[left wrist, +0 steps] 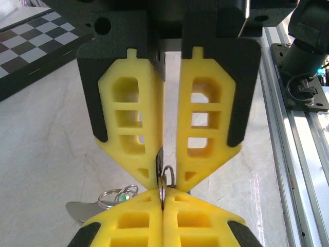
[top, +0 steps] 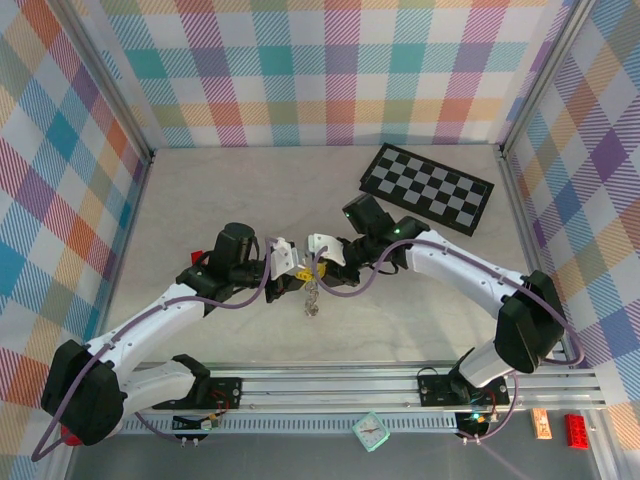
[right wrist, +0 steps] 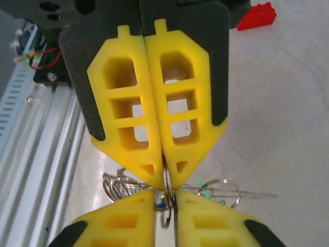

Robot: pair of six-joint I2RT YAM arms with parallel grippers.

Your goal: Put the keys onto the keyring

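Note:
Both grippers meet tip to tip over the middle of the table. My left gripper (top: 299, 270) (left wrist: 163, 201) is shut on a thin metal ring of the keyring (left wrist: 163, 186). Facing it, my right gripper (top: 319, 264) (right wrist: 165, 207) pinches a small key with a blue head (right wrist: 161, 204) and a ring, a narrow gap between its fingers. A bunch of silvery keys (top: 312, 300) dangles below the tips. Loose rings (right wrist: 116, 186) and a green-headed key (right wrist: 204, 187) hang beside the jaws, with a key's flat blade (right wrist: 252, 194) running right.
A black-and-white chequered board (top: 428, 187) lies at the back right. A red brick (top: 197, 258) (right wrist: 257, 16) sits by the left arm. The aluminium rail (top: 350, 385) runs along the near edge, with a small clock (top: 370, 432) below it.

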